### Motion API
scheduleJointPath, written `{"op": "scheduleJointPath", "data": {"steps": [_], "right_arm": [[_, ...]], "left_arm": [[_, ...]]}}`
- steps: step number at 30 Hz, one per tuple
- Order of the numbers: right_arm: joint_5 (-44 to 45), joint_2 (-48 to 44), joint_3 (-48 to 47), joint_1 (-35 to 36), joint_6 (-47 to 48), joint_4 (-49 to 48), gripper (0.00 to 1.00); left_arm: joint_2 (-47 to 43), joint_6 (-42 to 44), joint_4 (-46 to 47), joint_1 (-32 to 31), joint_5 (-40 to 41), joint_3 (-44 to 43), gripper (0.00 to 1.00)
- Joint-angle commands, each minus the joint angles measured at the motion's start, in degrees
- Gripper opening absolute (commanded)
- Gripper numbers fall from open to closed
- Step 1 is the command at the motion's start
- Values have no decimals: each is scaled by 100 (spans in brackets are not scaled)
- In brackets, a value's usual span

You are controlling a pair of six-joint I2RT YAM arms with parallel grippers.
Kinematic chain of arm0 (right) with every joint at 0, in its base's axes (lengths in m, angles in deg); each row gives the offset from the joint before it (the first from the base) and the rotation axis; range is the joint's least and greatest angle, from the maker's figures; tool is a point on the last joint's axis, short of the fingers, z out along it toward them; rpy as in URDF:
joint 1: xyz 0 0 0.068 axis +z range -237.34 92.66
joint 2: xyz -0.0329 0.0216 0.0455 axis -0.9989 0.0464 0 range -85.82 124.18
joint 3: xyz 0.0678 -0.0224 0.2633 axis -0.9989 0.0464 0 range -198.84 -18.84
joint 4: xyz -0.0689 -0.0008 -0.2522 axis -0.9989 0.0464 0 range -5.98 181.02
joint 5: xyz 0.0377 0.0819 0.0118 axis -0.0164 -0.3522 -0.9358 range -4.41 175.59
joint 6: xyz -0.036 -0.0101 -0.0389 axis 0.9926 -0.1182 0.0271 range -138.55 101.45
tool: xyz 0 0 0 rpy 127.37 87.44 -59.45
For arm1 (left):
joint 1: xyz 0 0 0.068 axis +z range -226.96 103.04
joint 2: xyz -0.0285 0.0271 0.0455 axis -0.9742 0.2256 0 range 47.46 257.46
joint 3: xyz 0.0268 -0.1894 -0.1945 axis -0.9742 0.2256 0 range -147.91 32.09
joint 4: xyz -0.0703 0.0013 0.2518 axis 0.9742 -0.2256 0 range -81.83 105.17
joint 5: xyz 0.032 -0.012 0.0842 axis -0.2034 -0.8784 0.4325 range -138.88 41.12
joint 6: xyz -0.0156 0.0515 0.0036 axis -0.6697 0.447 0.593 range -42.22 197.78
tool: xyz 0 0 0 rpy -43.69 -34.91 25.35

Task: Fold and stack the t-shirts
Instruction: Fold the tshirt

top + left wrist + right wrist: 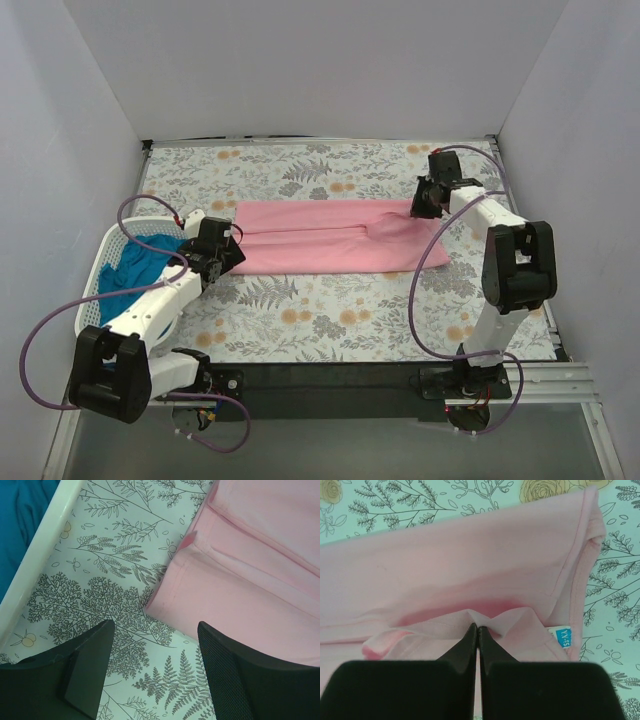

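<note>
The light pink t-shirt (320, 238) lies folded into a long band across the middle of the table. My right gripper (418, 208) is at its right end, and the wrist view has the gripper (477, 626) shut on a pinched ridge of pink cloth (470, 555) beside the collar's blue size tag (563, 636). My left gripper (232, 252) hovers at the band's left end. It stands open (155, 630) over the floral cloth, and the shirt's corner (240, 590) lies just ahead of the right finger. The teal-blue t-shirt (140, 262) lies crumpled in the basket.
The white lattice basket (105, 255) stands at the left edge of the table, its rim (45, 550) close to my left gripper. A floral tablecloth (330, 300) covers the table. White walls enclose the left, back and right sides.
</note>
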Motion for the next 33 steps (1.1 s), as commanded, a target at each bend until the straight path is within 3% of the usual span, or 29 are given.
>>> {"op": "scheduleJointPath", "data": {"steps": [1, 6, 9, 10, 13, 20, 28, 33], "right_arm": [[-398, 162, -395, -243, -157, -91, 1], [-602, 540, -685, -314, -158, -188, 8], [-786, 768, -930, -314, -18, -188, 20], [-830, 812, -984, -323, -8, -188, 31], [-857, 831, -1019, -323, 44, -179, 47], [-356, -362, 58, -410, 132, -301, 49], [-2147, -1875, 2626, -1208, -421, -1953, 43], [-2789, -1930, 3795, -1702, -720, -3000, 43]], "left_arm": [[15, 65, 99, -21, 2, -138, 66], [76, 74, 108, -21, -24, -156, 66], [103, 92, 99, -21, -50, -147, 66], [94, 74, 108, -21, -59, -147, 66], [111, 83, 108, -21, -68, -156, 66], [129, 92, 134, -21, -269, -208, 66], [884, 21, 213, -21, -1008, -849, 66], [1482, -128, 205, -12, -1105, -999, 65]]}}
